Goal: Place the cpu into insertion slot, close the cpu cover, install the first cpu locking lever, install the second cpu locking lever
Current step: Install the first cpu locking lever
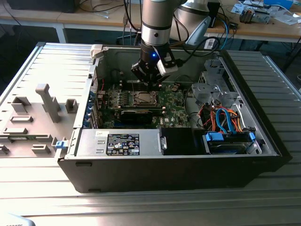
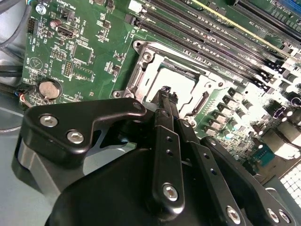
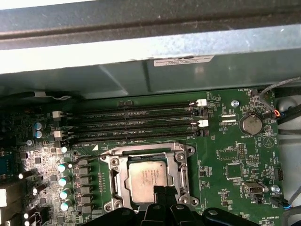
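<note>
1. Exterior view: the arm reaches down into the open PC case (image 1: 178, 174). The gripper (image 1: 148, 81) hangs right over the insertion slot (image 1: 142, 98), at its far edge. Too small here to tell cpu from cover.
2. Second wrist view: gripper (image 2: 165, 94) fingers are pressed together w/ nothing visible between them. The tip is at the socket's near edge, touching or just above it; can't tell which. The cpu (image 2: 178, 79) lies flat inside the socket, w/ the cpu cover (image 2: 141, 70) framing it.
3. First wrist view: the cpu (image 3: 146, 176) sits square in the socket, silvery top showing through the window of the cpu cover (image 3: 114, 175). The cover looks down and flat on the green board (image 3: 235, 155). The gripper (image 3: 160, 190) tip is at the cpu's near edge. A thin wire rod sticks out from the socket's far left corner, toward the capacitors; can't tell if it's latched.
4. Judgement: cpu placement looks done and the cover looks closed, so the work is prob. at the lever stage. That calls for a firm, narrow push on a thin rod, keeping the tip clear of the cpu top and nearby board parts.
</note>
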Available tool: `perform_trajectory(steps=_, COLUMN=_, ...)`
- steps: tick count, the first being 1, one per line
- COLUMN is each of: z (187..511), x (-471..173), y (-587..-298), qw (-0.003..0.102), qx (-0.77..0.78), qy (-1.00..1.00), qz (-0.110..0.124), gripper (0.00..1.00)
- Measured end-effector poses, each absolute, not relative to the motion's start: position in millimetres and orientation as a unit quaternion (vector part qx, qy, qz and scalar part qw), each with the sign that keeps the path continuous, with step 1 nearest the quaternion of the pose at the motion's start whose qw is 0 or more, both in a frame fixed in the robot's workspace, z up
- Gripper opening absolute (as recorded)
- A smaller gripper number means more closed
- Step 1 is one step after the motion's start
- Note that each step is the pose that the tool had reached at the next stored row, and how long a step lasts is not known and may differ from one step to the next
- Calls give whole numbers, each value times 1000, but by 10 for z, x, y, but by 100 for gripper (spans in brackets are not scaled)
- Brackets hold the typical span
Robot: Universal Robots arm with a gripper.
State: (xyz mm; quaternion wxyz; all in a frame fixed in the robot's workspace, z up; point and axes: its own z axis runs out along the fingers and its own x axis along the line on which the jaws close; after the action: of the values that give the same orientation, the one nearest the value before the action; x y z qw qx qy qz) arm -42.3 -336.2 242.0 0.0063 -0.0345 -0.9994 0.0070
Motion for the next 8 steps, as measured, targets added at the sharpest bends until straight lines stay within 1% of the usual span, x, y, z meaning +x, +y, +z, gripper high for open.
perform_trajectory(steps=8, z=2420, x=-423, y=-3363, qw=6, qx=-6, qy=-1000, qz=5, gripper=11)
